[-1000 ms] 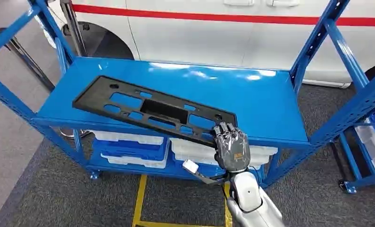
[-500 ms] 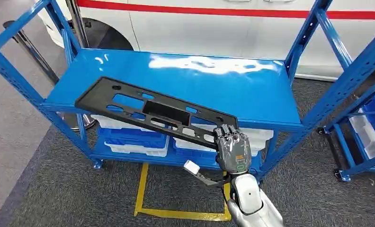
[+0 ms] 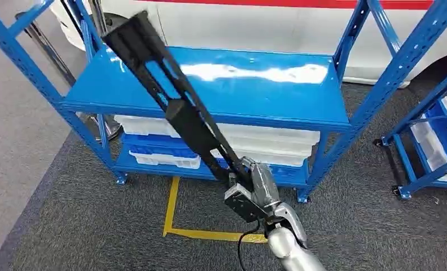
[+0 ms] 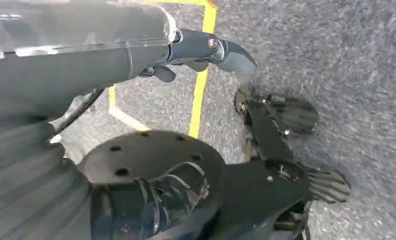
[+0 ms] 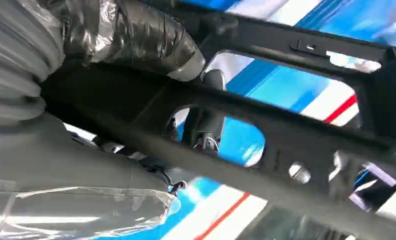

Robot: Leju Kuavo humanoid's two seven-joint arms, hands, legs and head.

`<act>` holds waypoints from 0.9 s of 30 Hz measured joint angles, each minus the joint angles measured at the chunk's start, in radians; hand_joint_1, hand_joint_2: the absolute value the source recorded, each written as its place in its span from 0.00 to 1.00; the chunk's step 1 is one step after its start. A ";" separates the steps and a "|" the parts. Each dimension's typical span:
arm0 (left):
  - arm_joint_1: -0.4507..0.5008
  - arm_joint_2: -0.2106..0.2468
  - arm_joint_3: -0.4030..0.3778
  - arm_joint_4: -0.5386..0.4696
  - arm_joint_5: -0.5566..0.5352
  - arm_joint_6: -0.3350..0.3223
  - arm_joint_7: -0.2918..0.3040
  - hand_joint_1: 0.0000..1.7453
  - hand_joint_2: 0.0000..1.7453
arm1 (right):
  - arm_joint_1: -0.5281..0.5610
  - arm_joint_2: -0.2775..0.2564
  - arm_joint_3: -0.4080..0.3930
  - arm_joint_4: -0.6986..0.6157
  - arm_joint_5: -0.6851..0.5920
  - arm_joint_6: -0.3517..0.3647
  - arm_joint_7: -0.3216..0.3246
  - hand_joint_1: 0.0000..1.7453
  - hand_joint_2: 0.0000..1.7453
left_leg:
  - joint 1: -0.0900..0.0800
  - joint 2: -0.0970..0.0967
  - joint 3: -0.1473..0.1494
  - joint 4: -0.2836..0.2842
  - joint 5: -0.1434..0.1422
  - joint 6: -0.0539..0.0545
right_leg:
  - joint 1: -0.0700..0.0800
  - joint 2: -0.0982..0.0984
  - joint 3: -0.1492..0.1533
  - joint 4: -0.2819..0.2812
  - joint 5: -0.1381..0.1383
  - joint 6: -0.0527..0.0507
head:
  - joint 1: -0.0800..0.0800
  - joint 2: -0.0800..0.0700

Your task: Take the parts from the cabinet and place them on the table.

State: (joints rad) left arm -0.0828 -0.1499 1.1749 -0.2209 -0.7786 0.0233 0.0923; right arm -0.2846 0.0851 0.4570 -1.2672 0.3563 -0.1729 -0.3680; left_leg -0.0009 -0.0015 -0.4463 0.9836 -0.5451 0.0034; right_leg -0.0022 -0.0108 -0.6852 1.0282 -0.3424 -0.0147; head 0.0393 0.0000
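Note:
A long black plastic panel with several cut-outs is off the blue cabinet's top shelf and slants steeply up to the left in front of it. My right hand grips its lower end, below the shelf edge. In the right wrist view the thumb lies over the panel's frame and dark fingers show through a cut-out. My left hand hangs over the grey carpet, fingers apart and holding nothing.
White bins sit on the cabinet's lower shelf. A white vehicle stands behind the cabinet. A second blue rack is at the right. Yellow tape marks the grey carpet in front.
The panel went from lying flat on the top shelf to lifted and swung up steeply. My right hand turned and moved sideways at about the same height. The view has pulled back a little.

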 joint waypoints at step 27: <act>-0.006 -0.007 0.014 0.000 -0.018 -0.017 -0.010 0.00 1.00 | 0.012 -0.013 0.039 0.014 -0.280 0.325 -0.108 0.99 1.00 | 0.013 0.006 -0.080 0.138 0.045 -0.006 | 0.005 0.003 0.017 0.017 -0.061 -0.019 | 0.001 0.000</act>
State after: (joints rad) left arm -0.0888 -0.1572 1.1887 -0.2205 -0.7965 0.0061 0.0820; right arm -0.2721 0.0725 0.4959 -1.2531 0.0767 0.1518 -0.4757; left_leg 0.0125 0.0041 -0.5261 1.1215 -0.5001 -0.0027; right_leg 0.0024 -0.0073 -0.6682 1.0451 -0.4029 -0.0341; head 0.0401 0.0000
